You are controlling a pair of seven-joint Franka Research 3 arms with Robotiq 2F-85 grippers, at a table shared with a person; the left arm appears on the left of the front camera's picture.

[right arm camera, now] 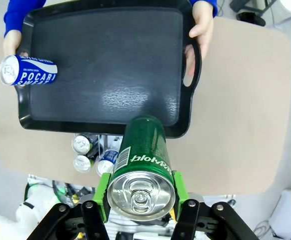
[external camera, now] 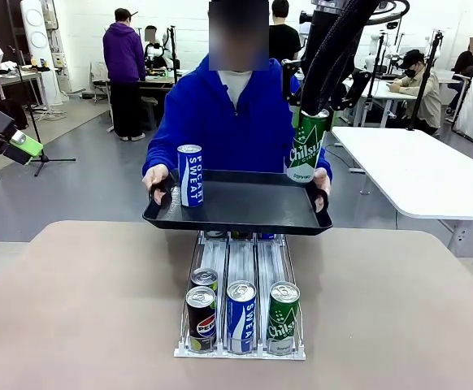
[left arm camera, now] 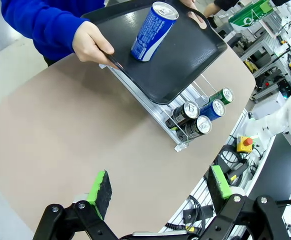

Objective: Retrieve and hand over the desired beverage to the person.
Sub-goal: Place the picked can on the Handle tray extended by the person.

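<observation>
Holding a black tray (external camera: 245,207) by both handles over the table's far edge, the person (external camera: 236,114) in the blue hooded top faces the robot in the front view; a blue Pocari Sweat can (external camera: 190,175) stands upright near the tray's left end; the right gripper (external camera: 316,110) holds a green Chilsung can (external camera: 307,146) upright in the air above the tray's near rim, toward the right; below the tray a three-lane can rack (external camera: 240,351) on the table (external camera: 74,309) carries four cans at its near end; the left gripper's green pad (external camera: 27,144) shows at the picture's left edge. Left wrist view: the left gripper (left arm camera: 158,192) has its fingers wide apart with nothing between them, above the table; the tray, blue can and rack lie beyond. Right wrist view: the right gripper (right arm camera: 141,197) is closed on the green can, pads against both sides, above the tray's rim; the person's hands (right arm camera: 201,25) grip the handles.
</observation>
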